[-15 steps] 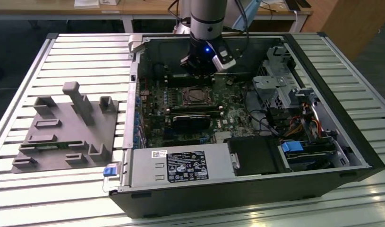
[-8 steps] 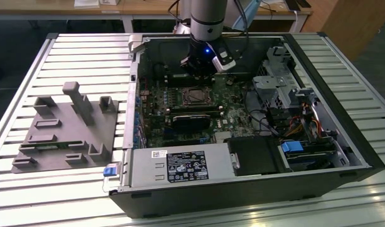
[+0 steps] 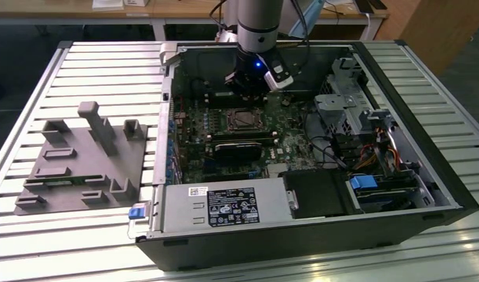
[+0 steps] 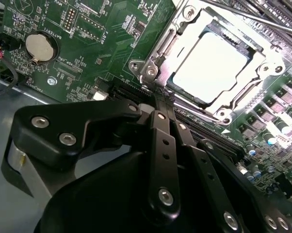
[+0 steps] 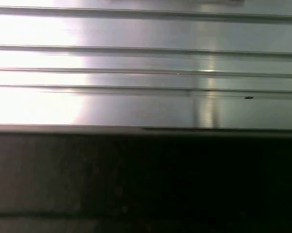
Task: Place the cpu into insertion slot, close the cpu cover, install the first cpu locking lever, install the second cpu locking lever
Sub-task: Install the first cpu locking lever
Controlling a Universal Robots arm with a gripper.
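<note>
The cpu [image 4: 211, 65] lies flat in the insertion slot [image 3: 243, 120], its pale metal face showing through the window of the cpu cover [image 4: 243, 94]. The silvery cover frame lies down over the chip's edges. A thin metal lever rod [image 4: 197, 110] runs along the socket side farthest from the gripper. In the second wrist view my gripper [image 4: 154, 99] has its black fingers [image 4: 161, 141] drawn together, tips at the socket's corner; I cannot tell whether they touch it. In the exterior view the gripper [image 3: 248, 97] hangs just behind the socket, inside the open computer case.
The case [image 3: 451, 176] lies open on a slatted aluminium table [image 3: 82, 64]. A black heatsink block [image 3: 237, 151] sits in front of the socket, a power supply [image 3: 223, 207] nearer the front, drive cages and cables [image 3: 357, 111] at the exterior view's right. A grey fixture plate [image 3: 79, 164] lies outside the case.
</note>
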